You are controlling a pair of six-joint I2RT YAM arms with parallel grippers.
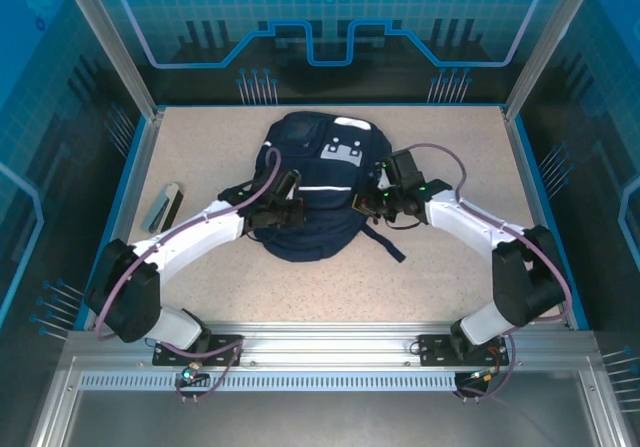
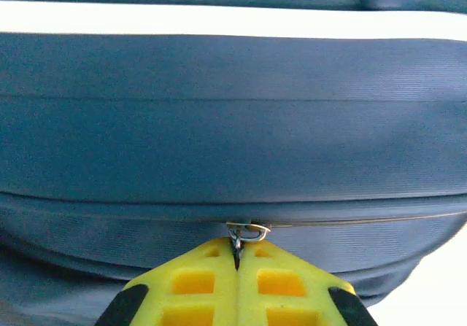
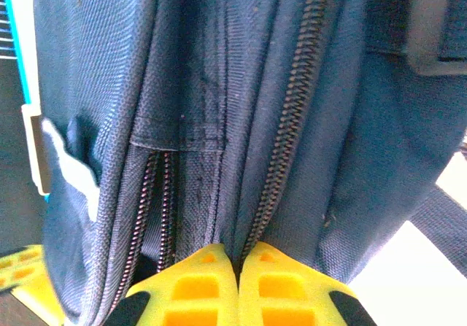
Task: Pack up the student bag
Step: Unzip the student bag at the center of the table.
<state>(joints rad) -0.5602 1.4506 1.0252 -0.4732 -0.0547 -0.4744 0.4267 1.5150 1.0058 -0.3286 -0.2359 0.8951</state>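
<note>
L fingers (image 2: 225, 264) clamped on metal zip pull (image 2: 248, 232) at seam of student bag (image 2: 233, 144). R fingers (image 3: 222, 264) pressed together, tips vs bag fabric betw. two zip tracks (image 3: 292, 122); can't tell if cloth is pinched. Top view: bag lies flat mid-desk (image 1: 300, 287), L arm at its 8 o'clock, R arm at 3 o'clock.

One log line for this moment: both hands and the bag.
left hand: shut on zipper pull | right hand: shut on student bag fabric beside a zipper
</note>
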